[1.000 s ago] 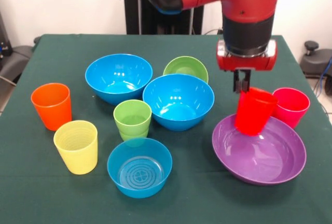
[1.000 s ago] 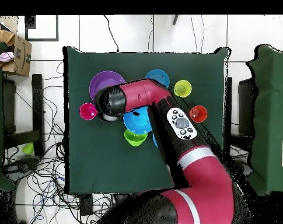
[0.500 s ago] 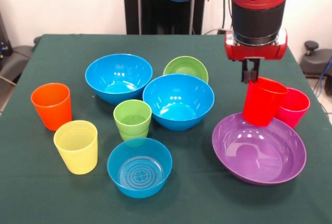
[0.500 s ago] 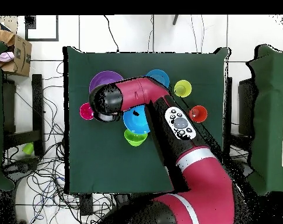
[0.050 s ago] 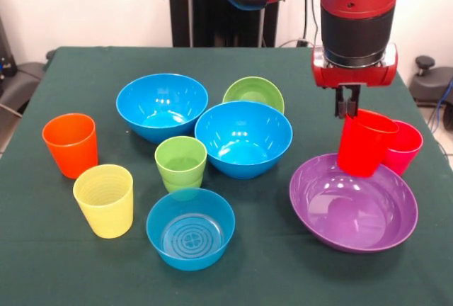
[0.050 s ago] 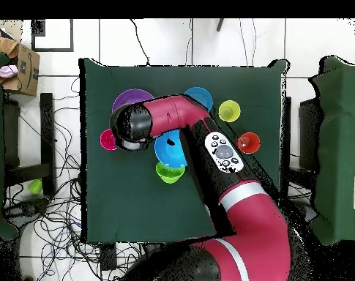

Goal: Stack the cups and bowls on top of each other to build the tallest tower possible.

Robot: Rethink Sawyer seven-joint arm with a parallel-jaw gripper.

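Observation:
My gripper is shut on the rim of the red cup. The cup hangs slightly tilted over the back rim of the purple bowl, close beside the pinkish-red cup. Two large blue bowls, a small green bowl and a small blue bowl rest apart on the cloth. The orange cup, yellow cup and light green cup stand singly. No tower shows in either view. From overhead the arm hides the gripper and red cup.
The green cloth table ends close to the right of the pinkish-red cup. In the overhead view a cardboard box sits off the table's left, and cables lie on the floor.
The gripper has carried the red cup up and to the right in the front view, still over the purple bowl's back part beside the pinkish-red cup.

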